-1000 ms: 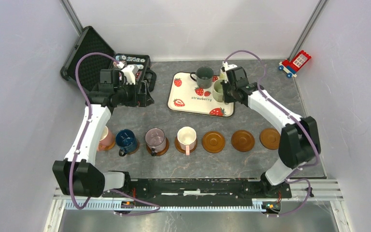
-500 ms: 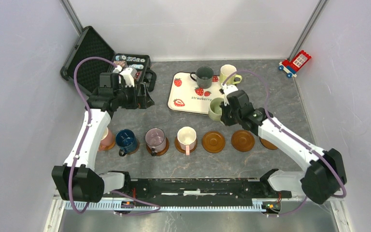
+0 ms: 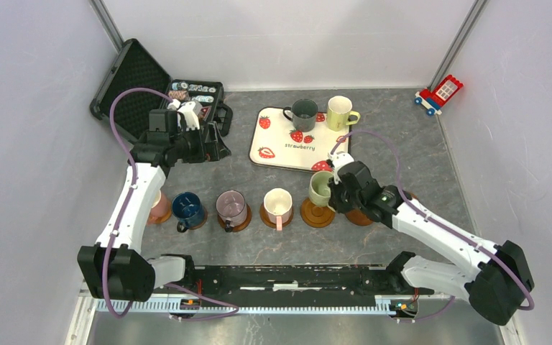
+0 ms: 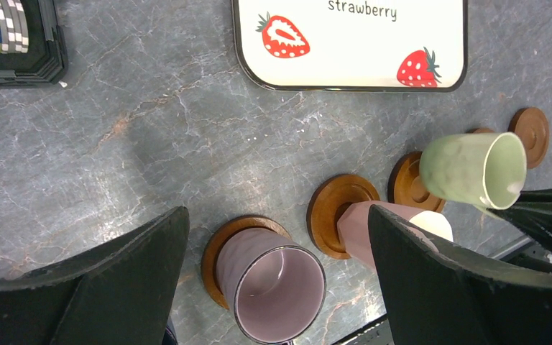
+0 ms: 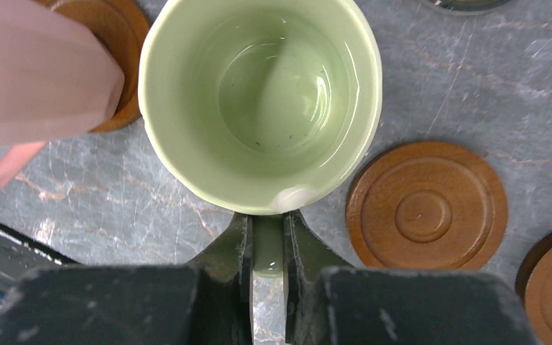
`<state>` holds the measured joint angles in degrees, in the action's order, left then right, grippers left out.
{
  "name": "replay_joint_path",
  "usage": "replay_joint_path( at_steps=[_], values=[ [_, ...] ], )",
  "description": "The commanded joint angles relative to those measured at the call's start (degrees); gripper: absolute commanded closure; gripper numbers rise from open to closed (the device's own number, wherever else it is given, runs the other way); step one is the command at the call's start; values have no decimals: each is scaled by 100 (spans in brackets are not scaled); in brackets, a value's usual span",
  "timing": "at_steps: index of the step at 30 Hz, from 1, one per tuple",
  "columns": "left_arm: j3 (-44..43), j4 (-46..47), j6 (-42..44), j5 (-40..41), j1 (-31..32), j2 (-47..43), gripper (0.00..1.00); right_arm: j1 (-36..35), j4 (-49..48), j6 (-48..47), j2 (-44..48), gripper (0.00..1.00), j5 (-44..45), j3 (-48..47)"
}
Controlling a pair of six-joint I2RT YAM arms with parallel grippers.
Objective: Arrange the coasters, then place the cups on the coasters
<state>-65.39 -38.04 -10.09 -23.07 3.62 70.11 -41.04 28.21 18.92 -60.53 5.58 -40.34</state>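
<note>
Right end effector point(image 5: 267, 233) closed on the handle of the light green ceramic mug point(image 5: 262, 100). Its two fingers point(image 5: 233, 259) pinch the handle from either side. Mug upright, mouth facing the wrist camera, nothing inside.

Overhead view: light green ceramic mug point(image 3: 320, 188) sits at the far edge of a round brown wooden coaster point(image 3: 317, 215), fifth in the near row counting from the left. Cannot tell whether its base touches the disc. The right wrist view shows a ringed coaster bare, just beside the mug.

Near row on the grey marbled worktop point(image 3: 417, 144), left to right:
- pink mug point(image 3: 159, 205)
- navy blue mug point(image 3: 187, 208)
- mauve mug point(image 3: 231, 207)
- cream-white mug point(image 3: 278, 204)

Each stands on its own coaster. After the fifth disc comes a darker coaster point(image 3: 363, 214), partly under the right arm. The last coaster point(image 4: 530, 133) shows in both wrist views, bare.

Left end effector point(image 3: 208, 144) has its jaws wide apart and holds nothing. It hovers near the open black case of striped poker chips point(image 3: 198, 93). Its wrist camera looks down on the mauve mug, which appears between the two fingers.

White strawberry-print tray point(image 3: 287, 147) lies at the far middle of the worktop. Dark grey-green mug point(image 3: 305, 111) stands on it. Yellow-green mug point(image 3: 341, 111) stands at its far right corner.
</note>
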Motion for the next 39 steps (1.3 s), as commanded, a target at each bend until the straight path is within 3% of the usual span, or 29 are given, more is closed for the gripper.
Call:
replay_joint_path(
  at_steps=[1, 23, 24, 26, 28, 32, 35, 39],
  values=[
    [111, 310, -377, -187, -11, -190, 0, -105, -440, 145, 363, 100, -122, 35],
    [393, 500, -695, -207, -19, -287, 0, -343, -132, 191, 390, 100, -106, 399],
    [401, 502, -701, -207, -10, -281, 0, -348, -163, 191, 377, 94, -133, 417],
    [421, 500, -706, -197, -18, -280, 0, -352, -199, 178, 366, 70, -220, 424],
    [430, 492, -714, -199, -19, -282, 0, -366, -149, 111, 374, 55, -250, 385],
    [405, 445, -659, -207, -12, -278, 0, -361, 90, -158, 457, 32, -318, 209],
    [395, 396, -611, -232, -14, -278, 0, -361, 351, -696, 465, 22, -355, -104],
    [369, 324, -506, -235, -12, -303, 0, -277, 753, -1769, 651, 21, -412, -612]
  ],
)
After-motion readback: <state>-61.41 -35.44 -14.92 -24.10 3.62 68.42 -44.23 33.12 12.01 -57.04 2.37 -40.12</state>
